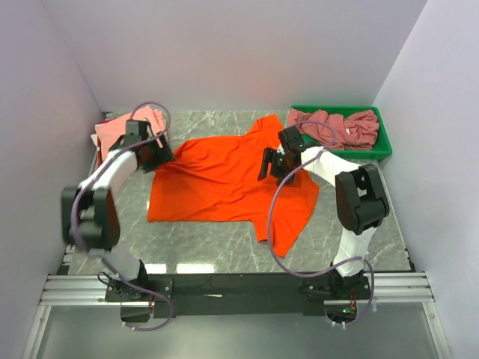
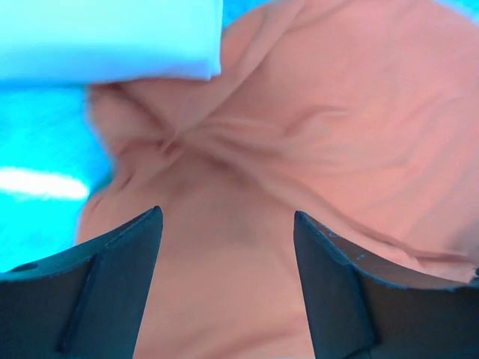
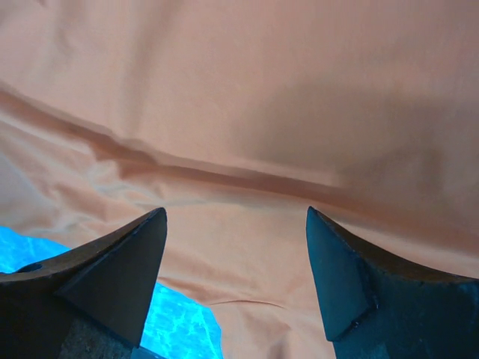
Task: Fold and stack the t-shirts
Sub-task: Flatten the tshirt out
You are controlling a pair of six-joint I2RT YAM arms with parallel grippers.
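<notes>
The bright orange t-shirt [image 1: 224, 183] lies spread on the table, one sleeve toward the back, one hanging toward the front right. My left gripper [image 1: 153, 155] is open at the shirt's left edge; its wrist view shows orange cloth [image 2: 299, 149] between the open fingers [image 2: 127, 247]. My right gripper [image 1: 271, 164] is open over the shirt's right part; its wrist view shows orange cloth [image 3: 247, 134] just under the fingers [image 3: 337, 254]. A salmon-pink t-shirt [image 1: 127, 127] lies folded at the back left. Rose-mauve t-shirts [image 1: 337, 126] are heaped in the bin.
A green plastic bin [image 1: 383, 146] stands at the back right. White walls close in the table on three sides. A corner of the folded salmon-pink t-shirt shows at the top of the left wrist view. Bare marble table [image 1: 217, 239] lies in front of the shirt.
</notes>
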